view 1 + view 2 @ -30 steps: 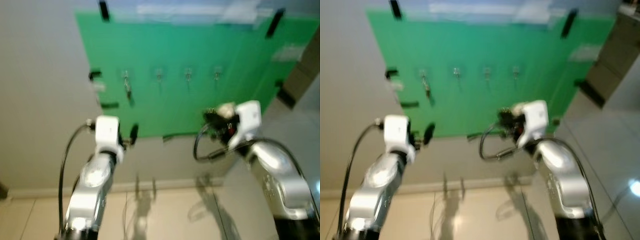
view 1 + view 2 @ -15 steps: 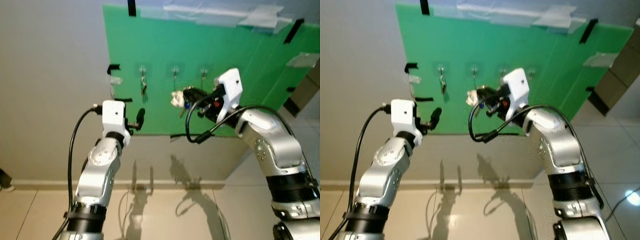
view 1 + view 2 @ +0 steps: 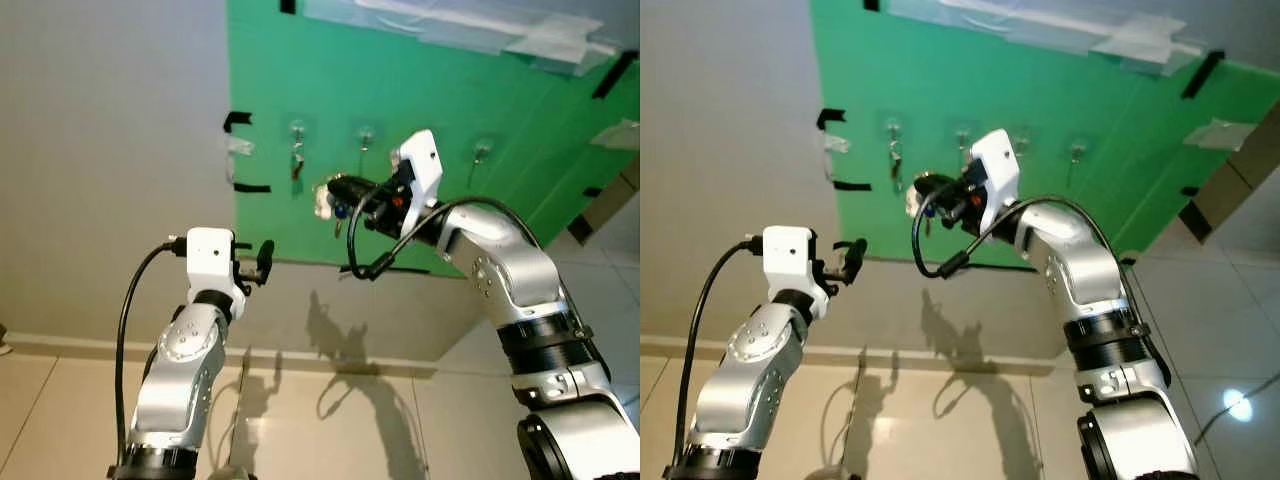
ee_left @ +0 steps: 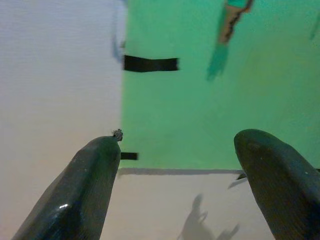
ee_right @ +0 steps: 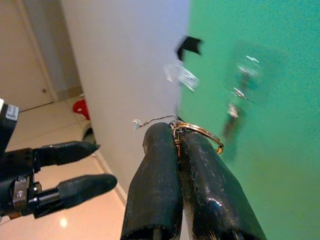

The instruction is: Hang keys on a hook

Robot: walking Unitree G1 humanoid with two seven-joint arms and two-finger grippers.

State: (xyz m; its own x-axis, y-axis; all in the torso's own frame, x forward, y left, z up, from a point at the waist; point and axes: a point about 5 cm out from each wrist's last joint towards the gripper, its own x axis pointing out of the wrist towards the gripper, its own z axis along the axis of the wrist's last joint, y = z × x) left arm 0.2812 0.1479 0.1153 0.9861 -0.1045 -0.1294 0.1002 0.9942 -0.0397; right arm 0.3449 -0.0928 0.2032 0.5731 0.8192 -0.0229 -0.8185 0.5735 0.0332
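Observation:
A green board [image 3: 430, 90] on the wall carries a row of small hooks [image 3: 366, 132]. A key [image 3: 297, 162] hangs from the leftmost hook [image 3: 297, 127]. My right gripper [image 3: 335, 188] is raised in front of the board, just below and between the two leftmost hooks. It is shut on a gold key ring [image 5: 200, 132] with a white fob [image 3: 322, 200] dangling from it. My left gripper [image 3: 263, 260] is open and empty, held lower near the board's bottom left corner, close to the grey wall. Its two fingers [image 4: 90, 185] are spread wide.
Black tape strips [image 3: 237, 120] and pale masking tape [image 3: 540, 40] fix the board to the grey wall [image 3: 110, 150]. Below lie a skirting board and glossy tiled floor [image 3: 330, 420]. A red object [image 5: 80, 107] lies on the floor by a door.
The camera has shifted. My right gripper with the keys has risen and moved left along the board, from below the right-hand hooks to near the two leftmost. The left gripper sits slightly lower.

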